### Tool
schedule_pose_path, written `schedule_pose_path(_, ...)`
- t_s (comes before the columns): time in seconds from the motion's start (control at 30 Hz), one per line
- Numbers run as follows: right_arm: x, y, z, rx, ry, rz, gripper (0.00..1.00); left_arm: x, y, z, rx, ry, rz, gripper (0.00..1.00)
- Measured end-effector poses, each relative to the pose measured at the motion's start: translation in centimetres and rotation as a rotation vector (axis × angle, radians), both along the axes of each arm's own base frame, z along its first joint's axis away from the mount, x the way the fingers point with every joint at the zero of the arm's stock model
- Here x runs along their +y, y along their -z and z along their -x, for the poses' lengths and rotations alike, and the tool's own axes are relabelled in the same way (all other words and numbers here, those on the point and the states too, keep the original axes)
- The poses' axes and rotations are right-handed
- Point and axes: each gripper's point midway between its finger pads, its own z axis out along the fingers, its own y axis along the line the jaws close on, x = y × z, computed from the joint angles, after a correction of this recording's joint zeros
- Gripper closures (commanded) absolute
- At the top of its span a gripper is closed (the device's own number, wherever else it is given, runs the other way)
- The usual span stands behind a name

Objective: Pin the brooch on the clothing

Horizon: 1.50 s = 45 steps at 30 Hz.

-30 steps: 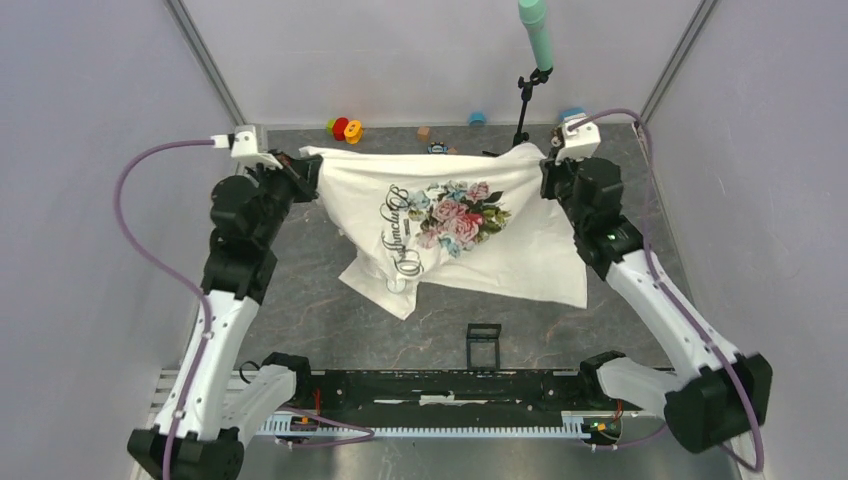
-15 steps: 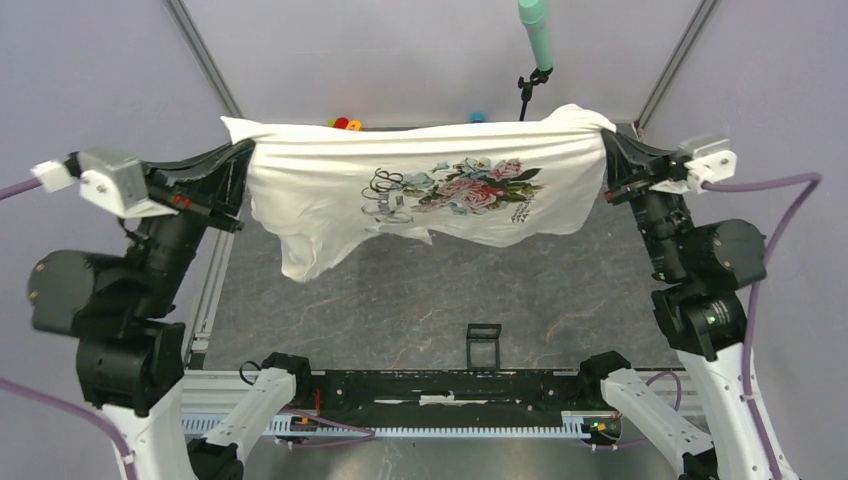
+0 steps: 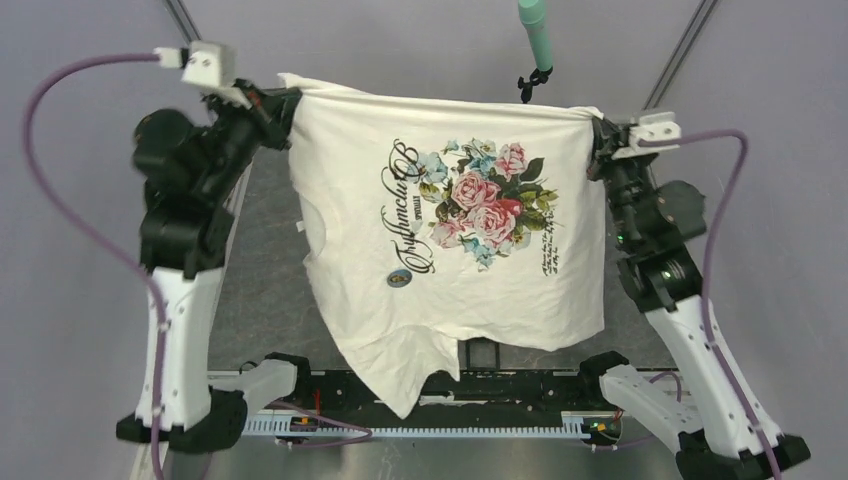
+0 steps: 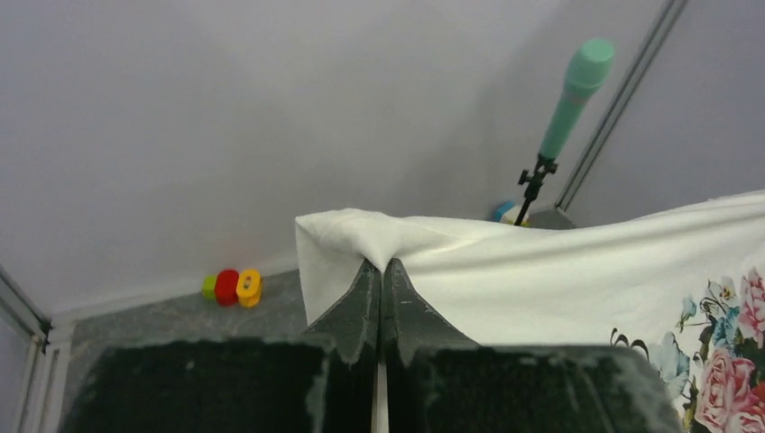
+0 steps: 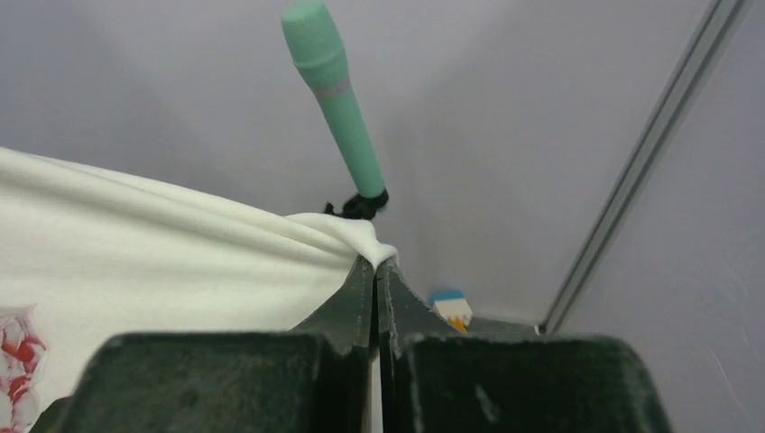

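Observation:
The white T-shirt (image 3: 450, 300) with a rose print and black script hangs stretched in the air between both arms, its print facing the top camera. The brooch (image 3: 397, 279), a tiny round disc with a bluish centre and golden rim, sits on the shirt just below the lettering. My left gripper (image 3: 285, 100) is shut on the shirt's upper left corner (image 4: 361, 236). My right gripper (image 3: 598, 122) is shut on the upper right corner (image 5: 365, 236). The shirt's lower hem hangs down over the arm bases.
A green microphone (image 3: 536, 35) on a black stand stands at the back, just behind the shirt's top edge. Red, yellow and green toy pieces (image 4: 233, 287) lie at the far left wall. A blue-and-white block (image 5: 449, 307) lies at the far right corner. The black frame holder (image 3: 484, 352) is partly covered by the hem.
Both arms have raised and tilted the shirt, so it now hangs spread out full length with the print and brooch facing the camera. One second ago it was held lower in the air.

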Motion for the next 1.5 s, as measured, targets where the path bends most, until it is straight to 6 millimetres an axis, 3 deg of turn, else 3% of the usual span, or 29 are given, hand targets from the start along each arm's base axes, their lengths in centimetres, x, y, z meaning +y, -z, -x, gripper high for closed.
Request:
schedule_pose_path(0.13, 0.1, 7.2, -6.5, 0.14, 0.113, 0.048, 1.0, -0.8, 7.2, -9.9, 0.183, -0.041, -0.029, 0.95)
schedule_pose_path(0.17, 0.3, 9.9, -8.4, 0.187, 0.138, 0.062, 0.96, -1.0, 9.2, -12.1, 0.226, -0.049, -0.038, 0.83)
schedule_pose_path(0.2, 0.5, 13.0, -10.2, 0.244, 0.159, 0.081, 0.85, -1.2, 12.4, -15.2, 0.292, -0.06, -0.049, 0.58)
schedule_pose_path(0.23, 0.6, 16.2, -11.6, 0.303, 0.177, 0.102, 0.65, -1.3, 14.8, -17.3, 0.338, -0.066, -0.059, 0.36)
schedule_pose_path(0.27, 0.7, 19.5, -12.8, 0.364, 0.194, 0.125, 0.44, -1.4, 17.8, -19.5, 0.393, -0.075, -0.074, 0.22)
schedule_pose_path(0.3, 0.7, 22.4, -13.6, 0.424, 0.206, 0.142, 0.26, -1.5, 21.0, -21.5, 0.45, -0.081, -0.087, 0.17)
schedule_pose_path(0.33, 0.6, 25.4, -14.3, 0.49, 0.219, 0.176, 0.15, -1.5, 25.0, -23.4, 0.528, -0.089, -0.095, 0.13)
schedule_pose_path(0.4, 0.6, 29.3, -15.0, 0.574, 0.223, 0.196, 0.03, -1.5, 31.0, -25.1, 0.652, -0.092, -0.111, 0.08)
schedule_pose_path(0.43, 0.7, 30.3, -15.0, 0.597, 0.221, 0.202, 0.02, -1.4, 33.5, -25.4, 0.704, -0.091, -0.118, 0.05)
schedule_pose_path(0.5, 0.6, 31.5, -14.5, 0.619, 0.214, 0.209, 0.02, -1.4, 37.0, -24.8, 0.781, -0.088, -0.12, 0.03)
schedule_pose_path(0.53, 0.6, 31.6, -14.3, 0.618, 0.209, 0.206, 0.02, -1.4, 37.9, -24.3, 0.802, -0.084, -0.117, 0.02)
schedule_pose_path(0.63, 0.8, 31.0, -14.2, 0.603, 0.197, 0.2, 0.02, -1.7, 37.7, -23.0, 0.799, -0.067, -0.092, 0.0)
schedule_pose_path(0.83, 1.2, 29.3, -13.1, 0.594, 0.154, 0.173, 0.02, -1.4, 34.0, -19.2, 0.726, -0.082, 0.001, 0.0)
schedule_pose_path(1.17, -0.9, 28.0, -9.6, 0.666, 0.173, 0.123, 0.02, 2.4, 30.9, -13.5, 0.698, -0.223, 0.129, 0.0)
schedule_pose_path(1.3, -2.3, 25.2, -7.7, 0.616, 0.223, 0.1, 0.02, 3.8, 26.4, -10.5, 0.602, -0.271, 0.139, 0.0)
schedule_pose_path(1.5, -4.5, 18.4, -4.2, 0.422, 0.284, 0.035, 0.02, 6.1, 18.5, -4.6, 0.36, -0.342, 0.133, 0.0)
